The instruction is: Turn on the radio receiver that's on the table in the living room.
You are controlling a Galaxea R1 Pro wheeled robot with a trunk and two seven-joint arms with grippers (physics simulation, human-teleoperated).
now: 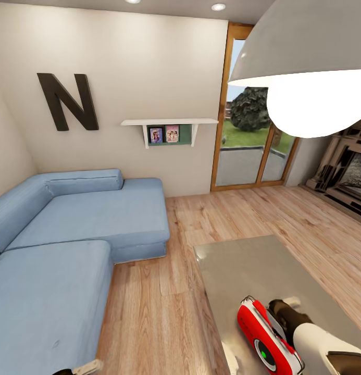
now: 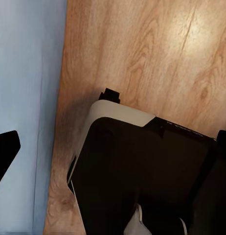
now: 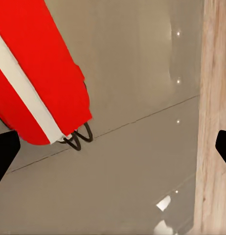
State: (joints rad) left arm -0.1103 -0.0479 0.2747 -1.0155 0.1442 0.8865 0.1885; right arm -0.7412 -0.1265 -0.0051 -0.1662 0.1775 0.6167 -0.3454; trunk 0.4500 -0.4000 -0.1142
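Note:
The red radio receiver (image 1: pixel 264 338) with white trim and a grey dial with a green centre rests on the near part of the table (image 1: pixel 237 265), a glossy grey-beige top. My right gripper (image 1: pixel 281 311) sits just right of it, close to its handle end. In the right wrist view the radio (image 3: pixel 37 73) lies ahead and to one side, its near end reaching in between the fingers. The right gripper (image 3: pixel 113 149) is open over the tabletop (image 3: pixel 137 156). My left gripper (image 2: pixel 113 147) hangs open low beside the robot's base (image 2: pixel 142 176).
A blue sectional sofa (image 1: pixel 71 245) fills the left side, with a strip of wood floor (image 1: pixel 159 291) between it and the table. A big white lamp shade (image 1: pixel 310 62) hangs close at upper right. Glass doors (image 1: pixel 248 130) and a fireplace (image 1: pixel 347 172) stand beyond.

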